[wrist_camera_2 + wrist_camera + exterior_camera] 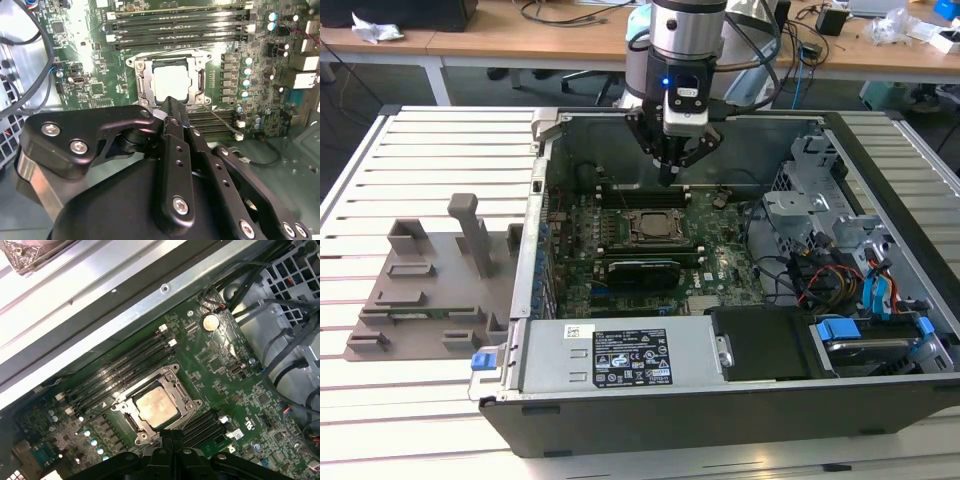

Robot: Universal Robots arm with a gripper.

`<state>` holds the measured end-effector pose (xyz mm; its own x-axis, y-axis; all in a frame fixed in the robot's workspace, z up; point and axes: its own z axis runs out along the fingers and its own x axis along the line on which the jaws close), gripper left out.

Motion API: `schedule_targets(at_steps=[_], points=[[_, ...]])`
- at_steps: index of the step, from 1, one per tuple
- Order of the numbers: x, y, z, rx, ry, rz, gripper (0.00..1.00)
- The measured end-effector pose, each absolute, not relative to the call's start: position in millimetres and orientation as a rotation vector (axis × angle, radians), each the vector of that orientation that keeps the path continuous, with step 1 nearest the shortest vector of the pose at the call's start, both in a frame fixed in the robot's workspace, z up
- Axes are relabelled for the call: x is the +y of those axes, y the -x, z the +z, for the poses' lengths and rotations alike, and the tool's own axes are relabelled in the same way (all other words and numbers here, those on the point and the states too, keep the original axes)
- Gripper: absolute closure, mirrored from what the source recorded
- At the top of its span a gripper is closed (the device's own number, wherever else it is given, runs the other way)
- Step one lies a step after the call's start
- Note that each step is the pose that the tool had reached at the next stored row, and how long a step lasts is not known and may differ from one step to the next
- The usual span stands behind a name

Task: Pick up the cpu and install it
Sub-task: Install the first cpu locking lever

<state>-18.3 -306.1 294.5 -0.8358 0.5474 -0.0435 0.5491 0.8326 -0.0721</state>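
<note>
While the slatted white table (pixel 440 150) carries the main things in the exterior view, the open computer case (pixel 720 420) lies on it toward that view's right, with a grey moulded fixture (pixel 430 280) on the slats toward the left. Inside the case the green motherboard (pixel 715 255) covers the floor, a silver power supply (pixel 620 355) sits along the near wall, and a drive cage with bundled cables (pixel 840 270) fills the right end. A long black expansion card (pixel 642 272) lies across the board just in front of the socket.

Above the board hangs the arm (pixel 688 30), wrist pointing down, with the gripper (pixel 668 180) over the row of memory slots (pixel 620 190) behind the socket frame (pixel 655 228). Its fingers are pressed together with nothing between them, the tips clear of the board.

Seated inside the socket frame is the cpu (pixel 655 228), its pale metal top facing up. In the second wrist view the black fingers (pixel 172 112) meet in a single closed point in front of the cpu (pixel 172 82), and the frame's metal border (pixel 142 85) shows around the chip. In the first wrist view the cpu (pixel 157 407) lies flat within the frame (pixel 182 390), with the case's metal wall (pixel 125 315) and a round coin cell (pixel 210 321) on the board beyond the slots.
</note>
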Motion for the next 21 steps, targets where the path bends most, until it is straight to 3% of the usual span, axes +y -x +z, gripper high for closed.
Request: schedule_targets(at_steps=[21], points=[[-306.1,18.3,294.5,3.063,-0.534,-0.122,0.89]])
